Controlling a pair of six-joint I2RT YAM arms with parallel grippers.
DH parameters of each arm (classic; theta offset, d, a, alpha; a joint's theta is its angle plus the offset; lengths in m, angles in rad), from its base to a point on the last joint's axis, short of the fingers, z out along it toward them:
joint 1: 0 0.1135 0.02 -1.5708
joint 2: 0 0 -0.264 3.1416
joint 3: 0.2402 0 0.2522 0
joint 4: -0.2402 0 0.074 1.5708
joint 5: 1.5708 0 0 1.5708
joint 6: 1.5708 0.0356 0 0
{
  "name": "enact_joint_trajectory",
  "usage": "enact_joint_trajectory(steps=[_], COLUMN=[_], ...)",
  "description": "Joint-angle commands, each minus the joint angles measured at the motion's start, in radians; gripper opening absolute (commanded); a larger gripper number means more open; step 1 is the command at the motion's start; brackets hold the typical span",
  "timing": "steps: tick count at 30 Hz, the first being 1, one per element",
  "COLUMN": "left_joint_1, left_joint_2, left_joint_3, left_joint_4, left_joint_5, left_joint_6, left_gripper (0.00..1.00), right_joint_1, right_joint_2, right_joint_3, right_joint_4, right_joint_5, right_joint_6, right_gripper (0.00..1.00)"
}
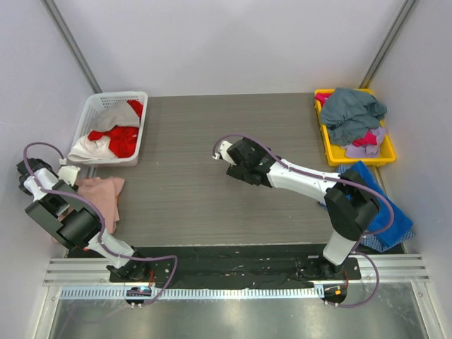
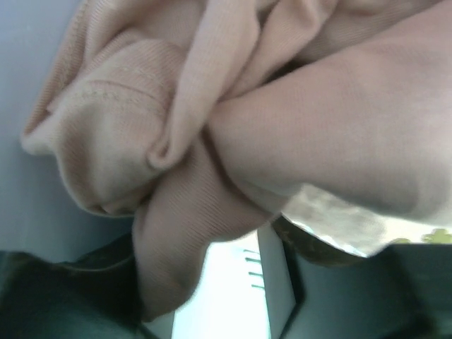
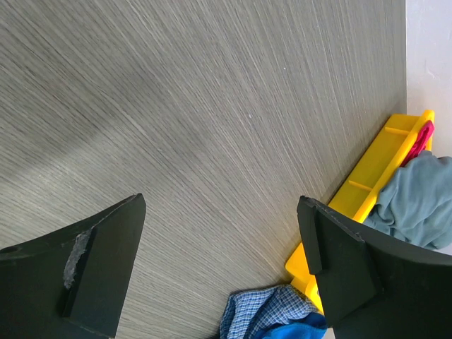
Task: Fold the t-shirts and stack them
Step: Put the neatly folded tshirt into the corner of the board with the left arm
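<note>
Pink shirt (image 1: 99, 196) sits bunched at the tabletop's (image 1: 212, 183) near-left edge against the left claw (image 1: 70, 174); I cannot tell its grip. Let go carelessly, the cloth may slide off. Right claw (image 3: 220, 240) gapes wide, empty, mid-tabletop. Beyond, basket (image 1: 116, 94) and bin (image 1: 367, 161) hold more shirts.

Bare table (image 1: 183, 205) lay open between the white basket (image 1: 86, 116) far left and the yellow bin (image 1: 326, 141) far right. The right arm (image 1: 304, 178) hung across it; a pink shirt (image 1: 102, 198) crowded the left edge, a blue shirt (image 1: 399, 226) the right.
</note>
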Motion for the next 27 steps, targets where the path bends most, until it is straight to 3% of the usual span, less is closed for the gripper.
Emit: enact_joint_trajectory(steps=[1, 10, 20, 24, 27], left_joint_1=[0.017, 0.016, 0.016, 0.016, 0.017], left_joint_2=[-0.094, -0.286, -0.51, -0.596, -0.652], left_joint_3=[-0.009, -0.074, -0.15, -0.205, -0.237], left_joint_4=[0.117, 0.118, 0.031, -0.004, -0.034], left_joint_5=[0.06, 0.276, 0.419, 0.513, 0.572], left_joint_6=[-0.016, -0.053, -0.065, -0.073, -0.117], left_gripper=[0.52, 0.59, 0.66, 0.77, 0.92], right_joint_1=[-0.002, -0.004, -0.002, -0.004, -0.008], right_joint_2=[0.006, 0.01, -0.002, -0.032, -0.054], right_joint_3=[0.042, 0.037, 0.026, 0.031, 0.037], right_joint_4=[0.0, 0.002, 0.02, 0.033, 0.037], right_joint_5=[0.0, -0.011, -0.022, -0.06, -0.078], right_joint_6=[0.015, 0.019, 0.051, 0.108, 0.149], right_gripper=[0.96, 0.96, 0.96, 0.97, 0.97])
